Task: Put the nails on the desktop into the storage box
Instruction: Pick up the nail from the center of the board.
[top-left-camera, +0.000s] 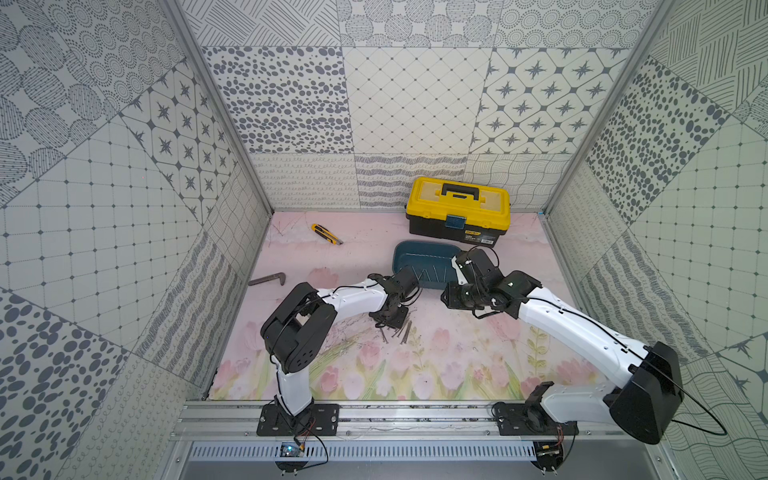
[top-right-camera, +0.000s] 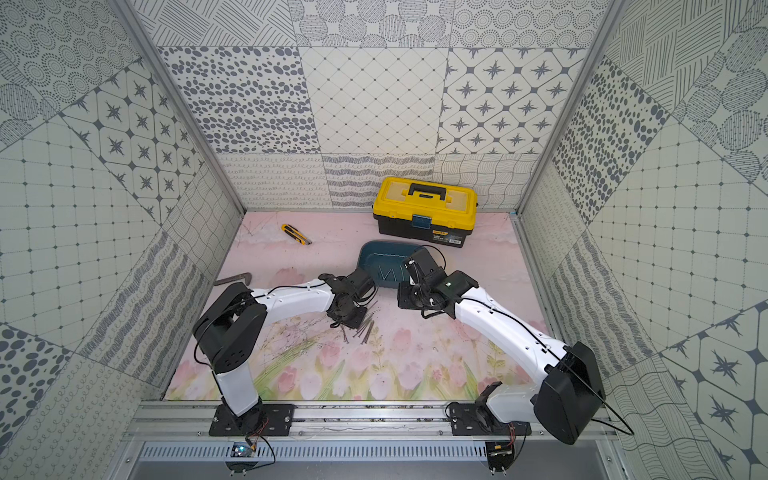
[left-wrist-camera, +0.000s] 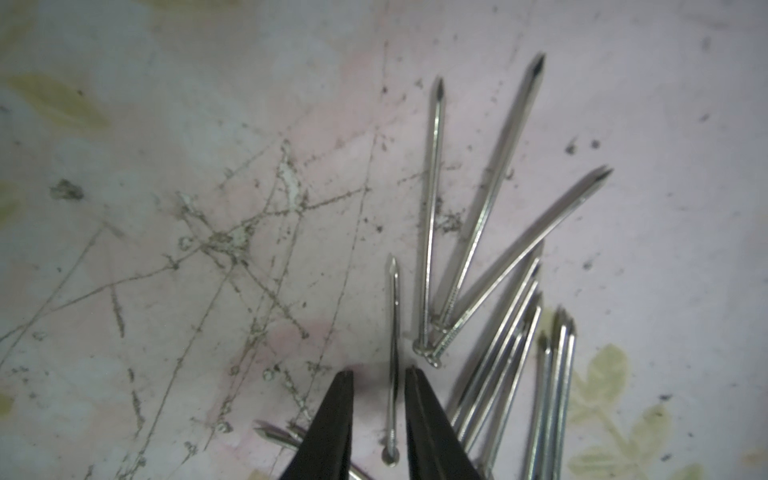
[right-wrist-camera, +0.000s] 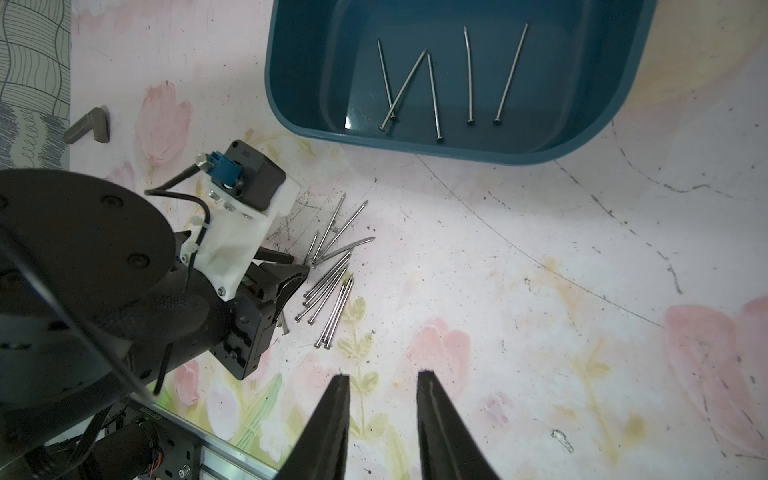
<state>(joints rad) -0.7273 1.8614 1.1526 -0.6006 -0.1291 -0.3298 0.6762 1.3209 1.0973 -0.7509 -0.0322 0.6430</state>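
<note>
Desktop (left-wrist-camera: 124, 291) nails (left-wrist-camera: 431, 208), perhaps behind left pincer (left-wrist-camera: 379, 370)

From my seat the nails (left-wrist-camera: 431, 216) read as bright, polished steel, smooth along the shanks. The desktop (left-wrist-camera: 166, 124) under them is a matt printed sheet, scuffed and gritty with scratches. The storage box (right-wrist-camera: 415, 145) is glossy teal plastic and catches a highlight. The toolbox (top-left-camera: 428, 199) looks like smooth yellow-and-black plastic. The L-shaped bar (top-left-camera: 266, 280) is dull grey metal.
</note>
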